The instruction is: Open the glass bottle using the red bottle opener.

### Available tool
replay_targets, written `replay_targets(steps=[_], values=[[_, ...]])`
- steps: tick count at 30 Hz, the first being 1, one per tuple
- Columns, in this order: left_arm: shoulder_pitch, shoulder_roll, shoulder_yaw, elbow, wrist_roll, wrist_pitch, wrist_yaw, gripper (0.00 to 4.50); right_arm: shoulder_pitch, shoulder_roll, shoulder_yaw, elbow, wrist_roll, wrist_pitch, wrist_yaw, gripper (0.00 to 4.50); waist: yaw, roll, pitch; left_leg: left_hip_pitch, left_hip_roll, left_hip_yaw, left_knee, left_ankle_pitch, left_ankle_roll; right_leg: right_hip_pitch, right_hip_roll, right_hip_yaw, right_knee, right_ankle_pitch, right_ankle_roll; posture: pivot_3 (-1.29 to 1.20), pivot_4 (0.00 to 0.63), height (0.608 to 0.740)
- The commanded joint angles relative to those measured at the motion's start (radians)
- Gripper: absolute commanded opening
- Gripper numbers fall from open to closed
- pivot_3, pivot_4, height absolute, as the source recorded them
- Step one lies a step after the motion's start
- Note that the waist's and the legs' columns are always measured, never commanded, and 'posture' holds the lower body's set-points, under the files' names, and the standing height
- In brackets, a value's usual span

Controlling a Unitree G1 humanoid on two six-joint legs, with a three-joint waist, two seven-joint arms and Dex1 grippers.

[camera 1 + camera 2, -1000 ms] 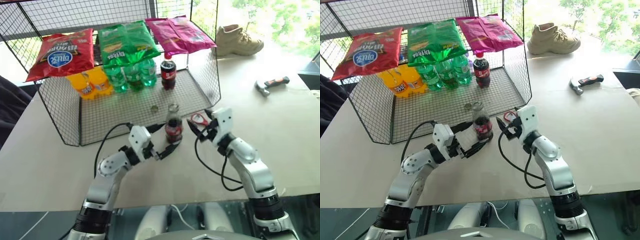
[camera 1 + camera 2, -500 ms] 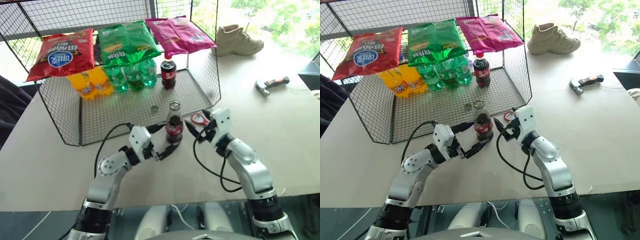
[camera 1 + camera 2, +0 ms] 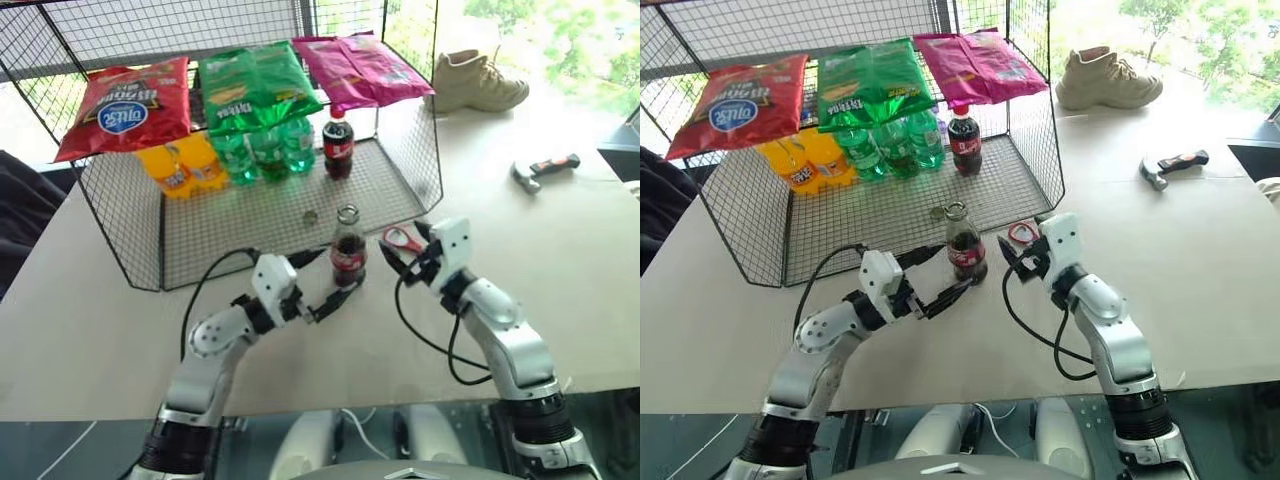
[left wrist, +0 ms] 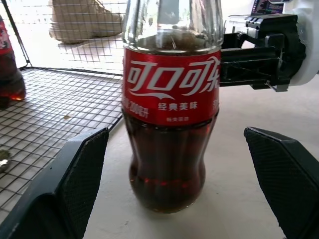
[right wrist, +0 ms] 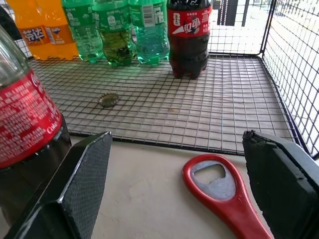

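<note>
Both claws apart: I'd clamp left claw [image 3: 335, 297] low on the clear contoured glass cola bottle [image 3: 347, 258], right claw [image 3: 408, 260] pinching the flat red opener [image 3: 402, 239] off the tabletop.

A mock shop corner set up indoors by a window.

A wire mesh shelf [image 3: 400, 190] on a pale table [image 3: 560, 260] displays crisp bags [image 3: 250, 85] and soft-drink bottles [image 3: 250, 155], while a shoe [image 3: 478, 82] and hammer [image 3: 540, 168] lie nearby; trees show outside.
</note>
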Motion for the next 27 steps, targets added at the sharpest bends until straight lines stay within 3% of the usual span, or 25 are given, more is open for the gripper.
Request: replay_targets(steps=[1, 13, 21, 27], values=[[0.036, 0.025, 0.036, -0.084, -0.012, -0.003, 0.014, 4.50, 0.016, -0.036, -0.057, -0.011, 0.011, -0.026, 0.012, 4.20, 0.000, 0.000, 0.000, 0.000, 0.000, 0.000, 0.000, 0.000, 0.000, 0.000, 0.000, 0.000, 0.000, 0.000, 0.000, 0.00, 0.150, 0.740], [0.270, 0.041, 0.237, -0.216, -0.155, 0.111, 0.112, 4.50, 0.177, -0.189, -0.172, -0.078, 0.107, -0.036, 0.157, 4.20, 0.001, 0.000, 0.000, 0.000, 0.000, 0.001, 0.000, -0.003, 0.004, 0.000, -0.001, 0.001, 0.000, 0.000, 0.000, 0.00, 0.150, 0.740], [0.485, 0.101, 0.335, -0.223, -0.130, 0.133, 0.097, 4.50, 0.333, -0.359, -0.290, -0.060, 0.261, -0.099, 0.438, 4.20, 0.003, -0.001, 0.000, 0.001, 0.001, 0.000, 0.002, -0.004, 0.006, 0.004, -0.001, -0.001, -0.003, 0.000, 0.000, 0.00, 0.150, 0.740], [0.550, 0.133, 0.368, -0.211, -0.100, 0.100, 0.073, 4.50, 0.360, -0.418, -0.343, 0.000, 0.290, -0.128, 0.526, 4.20, 0.009, -0.002, 0.000, 0.002, 0.002, -0.001, 0.003, -0.004, 0.006, 0.007, -0.002, -0.002, -0.003, -0.003, -0.003, 0.00, 0.150, 0.740]])
